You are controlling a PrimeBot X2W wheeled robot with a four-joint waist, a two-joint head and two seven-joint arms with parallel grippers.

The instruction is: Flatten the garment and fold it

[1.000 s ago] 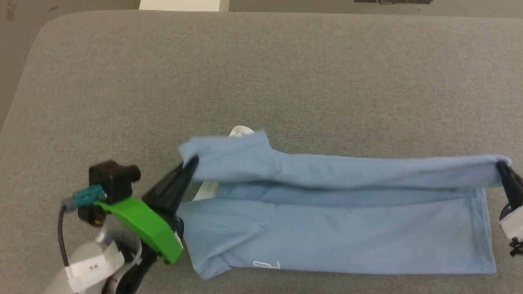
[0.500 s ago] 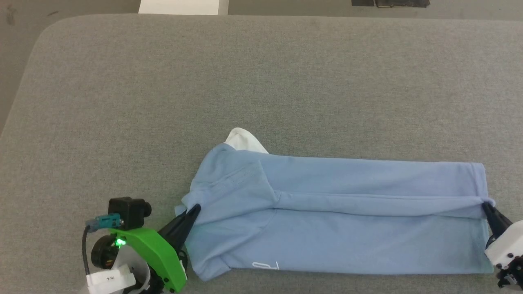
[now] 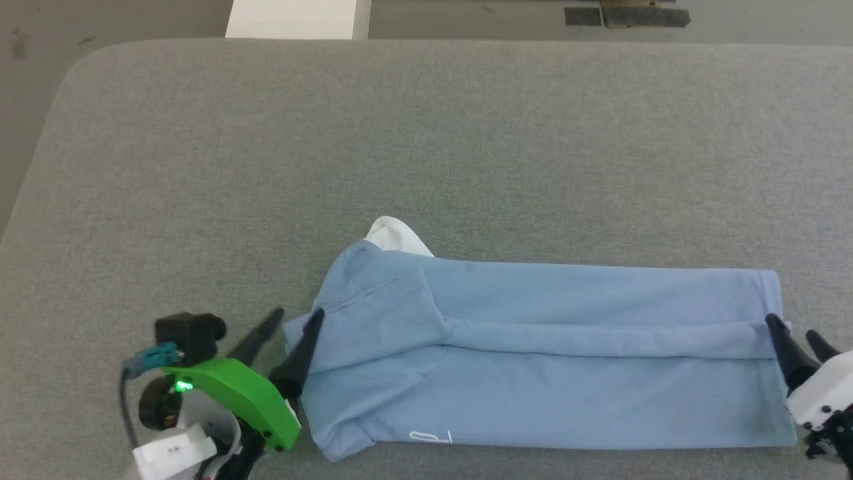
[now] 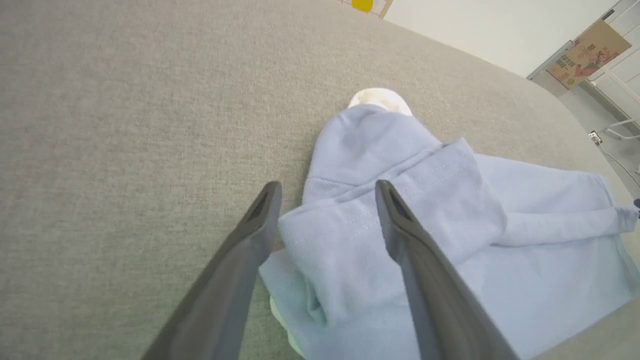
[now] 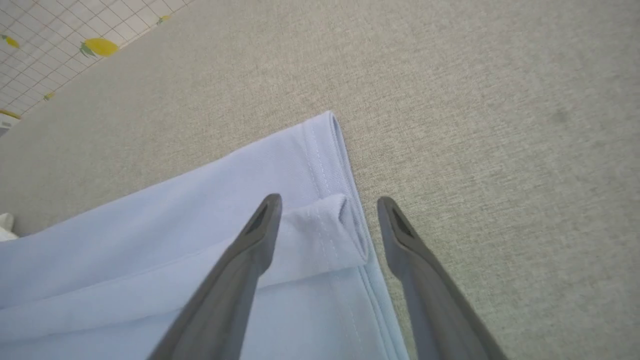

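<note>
Yep, your left hand (image 3: 300,312) and right hand (image 3: 791,325) sit wide open, gripping nothing, at opposite ends of the garment (image 3: 533,373) folded on the desk (image 3: 426,133).

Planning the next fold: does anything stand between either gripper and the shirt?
Nothing visible does. The left gripper and right gripper, jaws open, straddle the folded edge of the garment at its two ends.
</note>
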